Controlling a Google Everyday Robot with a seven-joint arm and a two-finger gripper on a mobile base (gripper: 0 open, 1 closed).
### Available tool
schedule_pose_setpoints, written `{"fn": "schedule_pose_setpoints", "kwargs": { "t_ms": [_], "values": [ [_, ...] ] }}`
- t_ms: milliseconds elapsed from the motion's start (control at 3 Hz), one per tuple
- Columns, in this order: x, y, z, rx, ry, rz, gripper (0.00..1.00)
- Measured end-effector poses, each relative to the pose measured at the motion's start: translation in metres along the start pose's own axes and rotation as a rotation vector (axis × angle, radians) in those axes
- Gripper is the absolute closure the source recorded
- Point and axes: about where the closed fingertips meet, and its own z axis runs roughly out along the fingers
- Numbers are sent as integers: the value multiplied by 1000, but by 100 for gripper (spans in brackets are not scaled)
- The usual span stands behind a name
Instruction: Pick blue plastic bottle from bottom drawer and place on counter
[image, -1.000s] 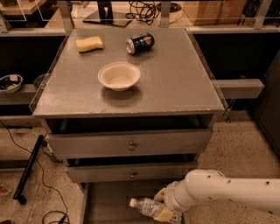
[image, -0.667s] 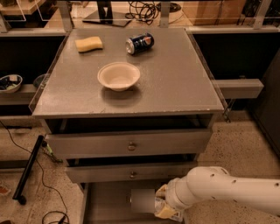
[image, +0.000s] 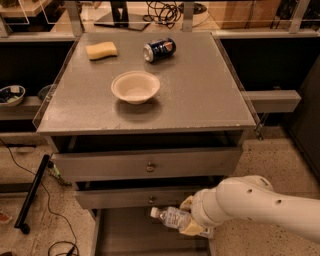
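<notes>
Nearest the camera, the white arm reaches in from the lower right, and its gripper sits over the bottom drawer, closed around the blue plastic bottle. The bottle lies roughly level, its white cap pointing left and its clear body running back into the yellowish fingers; it appears to be held above the drawer tray, just below the front of the middle drawer. The drawer tray is pulled out, a grey metal floor with low side walls.

Above it, the middle drawer shows a round brass knob at its centre, and the top drawer is wider, with its own brass knob.

Higher and farther back lies the counter, a flat grey square with clear plastic rims along its sides. A cream bowl stands upright on it left of centre. Behind the bowl, a dark blue soda can lies on its side, and to its left, near the far left corner, rests a yellow sponge. The three are well apart from each other
</notes>
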Motion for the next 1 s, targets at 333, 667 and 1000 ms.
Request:
{"fn": "schedule_pose_setpoints", "kwargs": {
  "t_ms": [333,667,1000],
  "values": [
    [-1,-3,-4,8,6,-2,100],
    [-23,-20,-45,74,42,-45,100],
    [-40,-32,-74,121,68,-80,100]
  ]
}}
